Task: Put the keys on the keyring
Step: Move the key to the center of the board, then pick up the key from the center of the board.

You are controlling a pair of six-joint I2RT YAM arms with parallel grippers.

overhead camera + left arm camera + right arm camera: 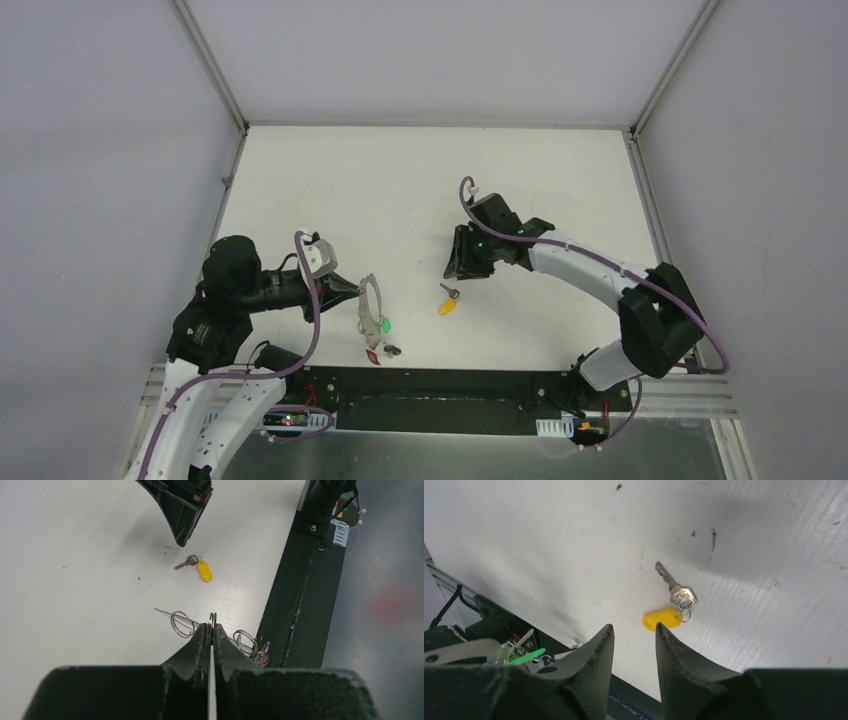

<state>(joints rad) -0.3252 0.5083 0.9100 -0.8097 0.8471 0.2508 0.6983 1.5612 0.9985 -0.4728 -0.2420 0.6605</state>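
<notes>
Hands: left hand (212,626) pinched tight on keyring (212,616), bottom centre; right hand (634,631) narrowly parted, empty, yellow-tagged key (672,587) just beyond its tips.

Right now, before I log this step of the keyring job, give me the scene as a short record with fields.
left hand: shut on the keyring
right hand: open, above the yellow-tagged key, not touching it
yellow-tagged key: flat on the table, apart from the keyring
green-tagged key: by the keyring, whether threaded cannot be told
black-tagged key: near the table's front edge, just past the green one
</notes>
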